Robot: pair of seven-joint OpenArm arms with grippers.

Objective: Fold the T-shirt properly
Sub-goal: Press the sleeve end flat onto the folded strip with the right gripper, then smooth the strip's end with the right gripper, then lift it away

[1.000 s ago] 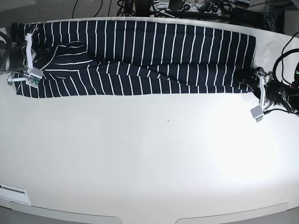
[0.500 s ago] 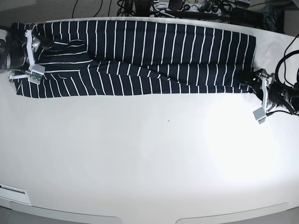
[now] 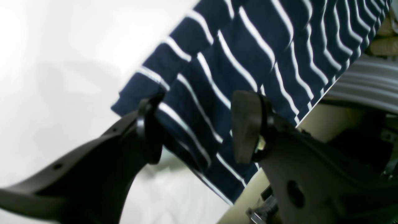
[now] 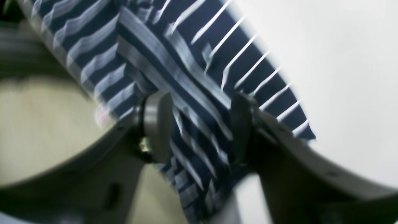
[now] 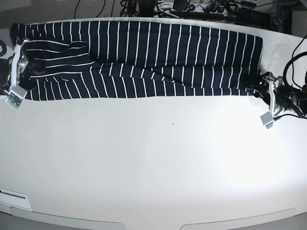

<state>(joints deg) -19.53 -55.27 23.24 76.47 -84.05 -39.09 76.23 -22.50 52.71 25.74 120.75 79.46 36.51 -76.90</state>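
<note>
Left wrist view: left gripper [image 3: 194, 130] jaws spread, pads clear of cloth, nothing gripped; corner of T-shirt [image 3: 248, 53] behind gap, on white table [image 3: 46, 77].
Right wrist view, blurred: right gripper [image 4: 199, 127] jaws apart, striped cloth [image 4: 186, 77] behind gap; whether pads touch cloth: cannot tell.
Base view only: whole T-shirt [image 5: 144, 57] as long band along table [image 5: 153, 158] far edge; left gripper [image 5: 261, 86] at its right end, right gripper [image 5: 21, 72] at left end.

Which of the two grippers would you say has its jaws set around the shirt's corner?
The left gripper: its open jaws straddle the T-shirt corner; the right gripper is above the shirt's other end.
</note>
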